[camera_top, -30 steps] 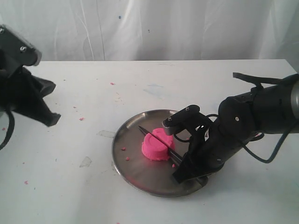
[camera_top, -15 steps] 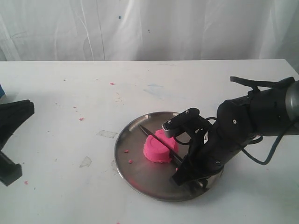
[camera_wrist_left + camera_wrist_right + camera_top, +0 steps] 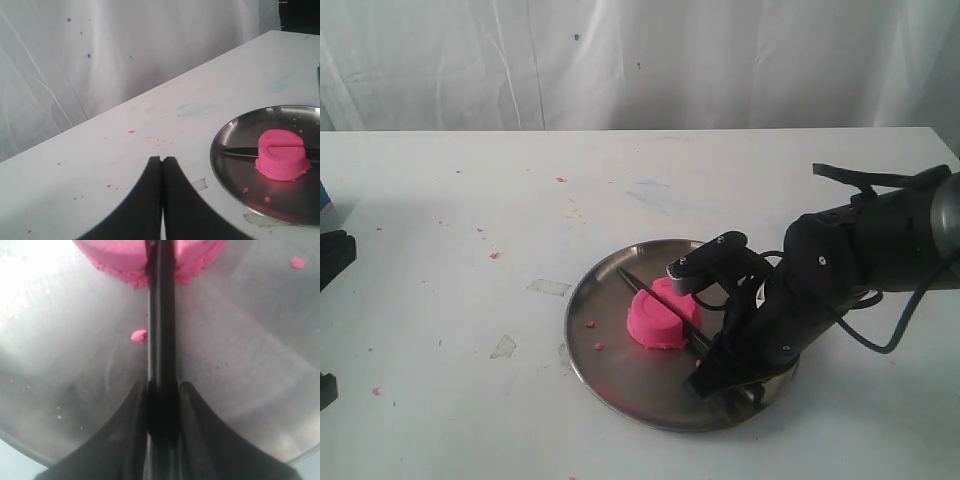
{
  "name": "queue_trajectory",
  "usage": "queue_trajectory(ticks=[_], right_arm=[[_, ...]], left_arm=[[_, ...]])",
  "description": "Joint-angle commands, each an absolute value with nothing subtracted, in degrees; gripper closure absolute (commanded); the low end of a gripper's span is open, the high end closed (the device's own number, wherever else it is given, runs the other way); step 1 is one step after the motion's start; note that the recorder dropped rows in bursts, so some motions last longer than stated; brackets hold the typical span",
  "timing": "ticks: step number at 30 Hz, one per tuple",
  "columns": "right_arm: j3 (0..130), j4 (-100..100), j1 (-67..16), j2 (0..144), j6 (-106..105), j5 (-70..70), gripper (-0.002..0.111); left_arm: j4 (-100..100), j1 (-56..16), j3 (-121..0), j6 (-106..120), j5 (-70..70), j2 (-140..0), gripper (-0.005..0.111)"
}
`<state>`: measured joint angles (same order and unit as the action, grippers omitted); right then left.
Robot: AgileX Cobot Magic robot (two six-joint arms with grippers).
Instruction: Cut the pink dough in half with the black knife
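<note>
The pink dough (image 3: pixel 658 320) sits on the steel plate (image 3: pixel 620 375). The black knife (image 3: pixel 638 284) is sunk into it, with its point sticking out on the far left side and pink on both sides of the blade. My right gripper (image 3: pixel 708 372) is shut on the knife's handle, low over the plate's right part. The right wrist view shows the knife (image 3: pixel 161 330) running from the gripper (image 3: pixel 162 387) into the dough (image 3: pixel 125 255). In the left wrist view the left gripper (image 3: pixel 162 159) is shut and empty over the bare table, well left of the dough (image 3: pixel 281 154).
Pink crumbs (image 3: pixel 591 324) lie on the plate, and more pink crumbs (image 3: pixel 494 254) are scattered over the white table. A white curtain (image 3: pixel 640 60) hangs behind. Part of the left arm (image 3: pixel 332 255) shows at the left edge.
The left arm has pulled back to the left, almost out of the exterior view. The plate with dough shifted slightly right early on; the right gripper and knife have stayed put since.
</note>
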<state>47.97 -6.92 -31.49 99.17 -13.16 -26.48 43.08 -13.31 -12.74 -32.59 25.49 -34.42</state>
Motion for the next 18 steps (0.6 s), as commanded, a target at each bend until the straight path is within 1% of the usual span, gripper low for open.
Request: queue_trajectory(ticks=[1,18], right_arm=[[47.41,-6.42,-31.55,99.47,-11.27,-29.15,0.108],[48.81,-2.55,-31.34,95.57,-1.81,-32.40,0.108]], left_arm=[[43.65,-13.14,-12.63,-33.07,25.48,-33.99,0.107],[43.65,-13.14,-12.63,-33.07,25.48,-33.99,0.107]])
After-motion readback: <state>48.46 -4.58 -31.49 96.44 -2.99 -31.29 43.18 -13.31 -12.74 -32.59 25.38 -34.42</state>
